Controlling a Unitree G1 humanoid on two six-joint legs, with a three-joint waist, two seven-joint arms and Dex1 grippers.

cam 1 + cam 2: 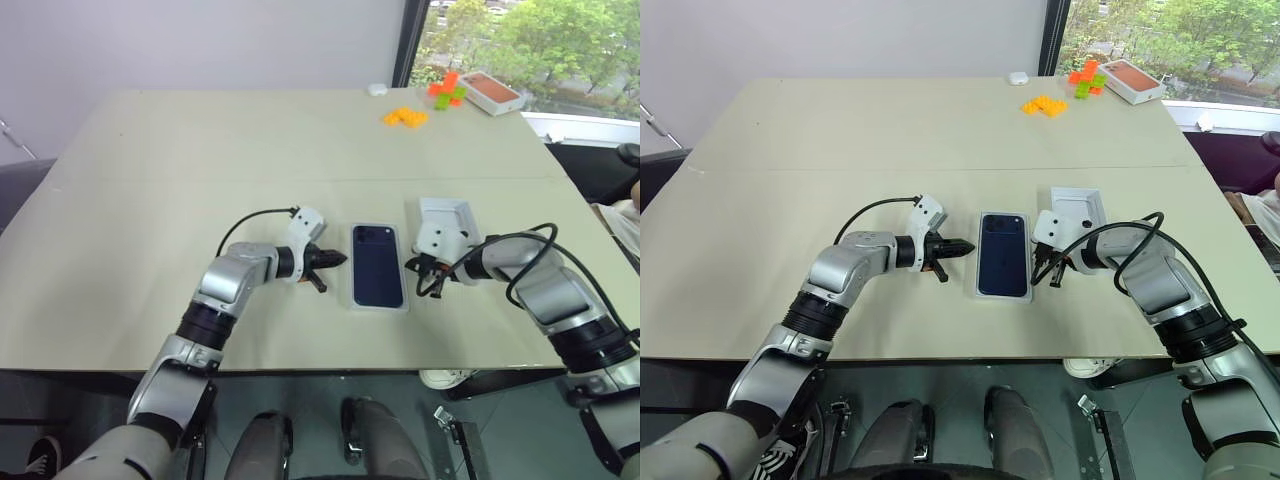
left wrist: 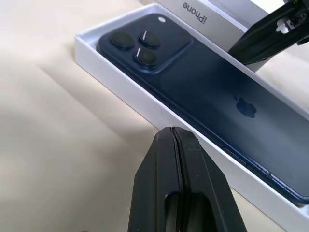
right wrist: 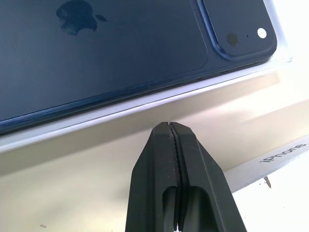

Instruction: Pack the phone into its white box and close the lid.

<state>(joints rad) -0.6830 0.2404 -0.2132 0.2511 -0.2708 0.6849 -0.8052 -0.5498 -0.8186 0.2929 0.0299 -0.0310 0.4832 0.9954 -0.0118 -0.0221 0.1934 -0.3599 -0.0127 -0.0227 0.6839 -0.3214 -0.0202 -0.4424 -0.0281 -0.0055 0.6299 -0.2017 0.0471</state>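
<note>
The dark navy phone point(image 1: 377, 266) lies back up inside the white box point(image 1: 380, 308) at the table's near middle, camera cluster at the far left corner. The lid point(image 1: 447, 212) rests open side up just right of the box, with "iPhone" lettering on its side wall point(image 3: 270, 162). My left gripper point(image 1: 340, 259) is shut and empty, its tip close to the box's left wall point(image 2: 125, 82). My right gripper point(image 1: 412, 266) is shut too, holding nothing, in the gap between the box point(image 3: 96, 118) and the lid.
At the far right of the table stand an orange-topped box point(image 1: 492, 92), orange bricks point(image 1: 405, 117), orange and green bricks point(image 1: 447, 90) and a small white object point(image 1: 377, 89). The table's front edge runs just below the box.
</note>
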